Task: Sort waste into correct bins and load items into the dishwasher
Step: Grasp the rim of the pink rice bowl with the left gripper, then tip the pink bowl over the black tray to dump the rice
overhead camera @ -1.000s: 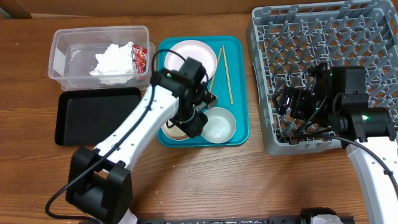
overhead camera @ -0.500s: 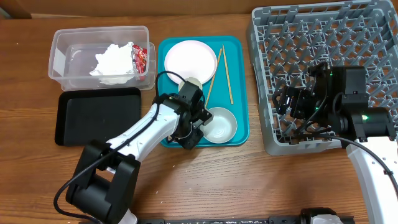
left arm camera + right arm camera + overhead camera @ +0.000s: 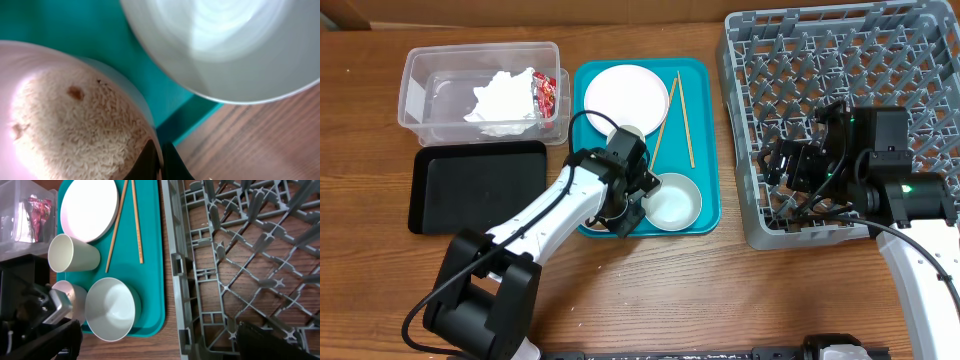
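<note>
My left gripper [image 3: 623,212] [image 3: 161,159] is shut on the rim of the small pink bowl [image 3: 30,65], which holds rice grains [image 3: 75,130] at the front of the teal tray. The white bowl [image 3: 673,200] [image 3: 225,45] [image 3: 111,309] sits right beside it. The white plate [image 3: 625,93] [image 3: 89,207], white cup [image 3: 629,133] [image 3: 72,254] and chopsticks [image 3: 677,115] [image 3: 136,225] lie further back on the tray. The napkin [image 3: 503,95] and wrapper [image 3: 546,95] are in the clear tub [image 3: 420,95]. My right gripper [image 3: 783,165] [image 3: 157,337] is open and empty over the dish rack [image 3: 840,70] [image 3: 240,255].
The black tray [image 3: 475,185] lies in front of the clear tub, left of the teal tray [image 3: 705,140] [image 3: 150,280]. Bare wooden table shows in front of the trays. The left arm stretches from the front left across to the teal tray.
My left gripper has moved from the tray's middle toward its front edge and lowered onto the rice bowl's rim. The right arm has not moved.
</note>
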`<state>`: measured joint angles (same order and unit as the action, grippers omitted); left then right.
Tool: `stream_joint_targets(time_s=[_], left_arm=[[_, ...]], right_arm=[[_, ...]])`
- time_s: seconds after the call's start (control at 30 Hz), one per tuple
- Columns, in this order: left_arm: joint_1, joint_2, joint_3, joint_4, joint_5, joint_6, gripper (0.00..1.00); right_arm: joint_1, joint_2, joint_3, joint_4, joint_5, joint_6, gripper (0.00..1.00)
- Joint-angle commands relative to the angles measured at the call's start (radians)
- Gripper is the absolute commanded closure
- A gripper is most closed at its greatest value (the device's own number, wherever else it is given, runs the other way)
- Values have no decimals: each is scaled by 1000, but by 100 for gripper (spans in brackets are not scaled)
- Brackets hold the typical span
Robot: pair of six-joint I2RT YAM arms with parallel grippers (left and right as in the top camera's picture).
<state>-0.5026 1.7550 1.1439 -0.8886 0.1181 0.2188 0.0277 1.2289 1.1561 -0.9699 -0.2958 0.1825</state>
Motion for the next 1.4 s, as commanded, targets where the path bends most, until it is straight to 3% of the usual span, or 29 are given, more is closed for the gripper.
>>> stream_joint_targets(time_s=[0.0, 0.33, 0.53, 0.67, 0.93, 1.17, 1.37], left_arm=[[4, 6, 83, -69, 27, -72, 96], [129, -12, 387, -369, 72, -164, 96], [320, -85, 406, -421, 144, -211, 96], [497, -112, 380, -411, 276, -154, 96], [842, -90, 211, -327, 707, 65, 96], [1069, -26, 91, -169, 982, 78, 96], [1152, 81, 69, -104, 1237, 77, 96]], right_arm=[[6, 0, 26, 2, 6, 0, 0], [6, 0, 26, 4, 6, 0, 0], [6, 0, 26, 5, 6, 0, 0], [6, 0, 26, 5, 6, 0, 0], [6, 0, 26, 5, 5, 0, 0], [6, 0, 26, 5, 5, 0, 0], [6, 0, 26, 5, 5, 0, 0]])
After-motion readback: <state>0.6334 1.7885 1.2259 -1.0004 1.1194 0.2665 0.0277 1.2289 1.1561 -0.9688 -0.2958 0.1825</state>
